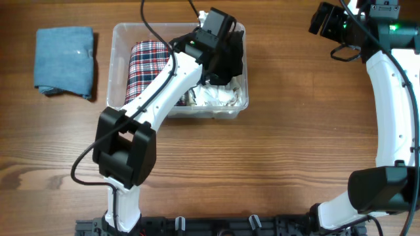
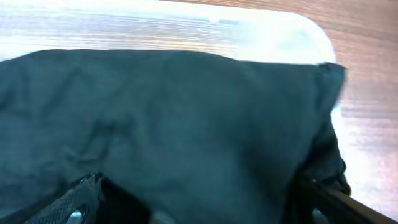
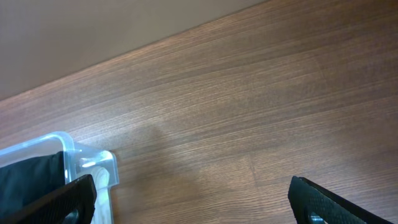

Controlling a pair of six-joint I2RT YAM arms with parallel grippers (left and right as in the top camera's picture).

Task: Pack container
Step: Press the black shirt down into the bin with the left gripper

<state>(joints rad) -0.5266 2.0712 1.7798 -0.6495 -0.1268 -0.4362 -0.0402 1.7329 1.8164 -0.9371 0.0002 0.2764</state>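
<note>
Left gripper (image 2: 199,196), fingers spread wide, hangs over a dark crumpled cloth (image 2: 186,112) in the right half of the clear rectangular plastic container (image 1: 197,113), at the brown wooden table's (image 1: 262,164) far side, left of centre. A red plaid cloth (image 1: 146,62) and white fabric (image 1: 216,97) lie inside; a folded blue cloth (image 1: 64,60) lies left of it. Right gripper (image 3: 193,190) hovers agape over the far right corner.

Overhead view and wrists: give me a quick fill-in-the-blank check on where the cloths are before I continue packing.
The red-and-white plaid folded cloth lies ____ the clear rectangular plastic container. The folded cloth on the wooden table, outside it, is ____. The black crumpled cloth fills the ____ wrist view. The right gripper, jaws wide, has ____ between its fingers.
Missing: inside; blue; left; nothing.
</note>
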